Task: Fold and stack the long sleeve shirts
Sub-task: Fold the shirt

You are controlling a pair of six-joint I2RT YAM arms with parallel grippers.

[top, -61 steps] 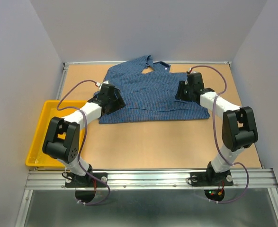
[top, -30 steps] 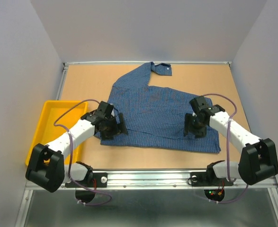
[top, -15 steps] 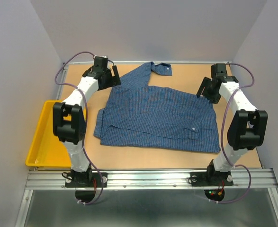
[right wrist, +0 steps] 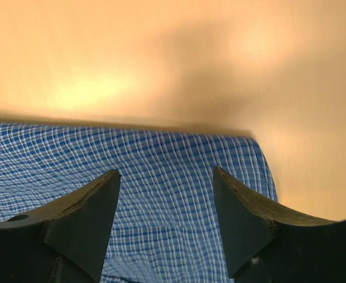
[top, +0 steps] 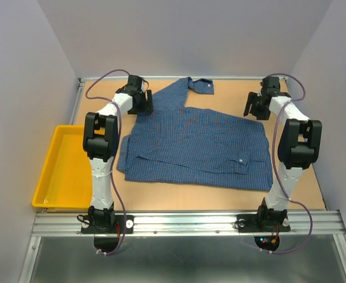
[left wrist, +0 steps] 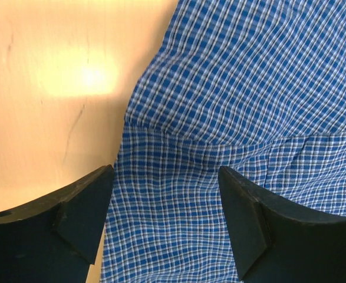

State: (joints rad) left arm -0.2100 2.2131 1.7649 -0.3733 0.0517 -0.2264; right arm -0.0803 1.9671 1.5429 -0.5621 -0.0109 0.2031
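Observation:
One of the long sleeve shirts (top: 196,141), blue and finely checked, lies partly folded on the table, with a cuff (top: 204,85) reaching the far edge. My left gripper (top: 142,101) hovers at the shirt's far left corner. In the left wrist view it (left wrist: 167,203) is open, its dark fingers (left wrist: 81,218) straddling the checked cloth (left wrist: 231,88) by its left edge. My right gripper (top: 256,107) is at the far right corner. In the right wrist view it (right wrist: 165,197) is open over the shirt's edge (right wrist: 161,159). Neither holds the cloth.
A yellow tray (top: 58,171) sits off the table's left side. Grey walls close in the back and both sides. Bare wooden table (top: 178,197) shows in front of the shirt and beyond its far right corner (right wrist: 173,65).
Both arms swung from the shirt's near half to its far corners; since half a second ago the left gripper slid slightly right onto the cloth edge. The shirt has stayed put since then.

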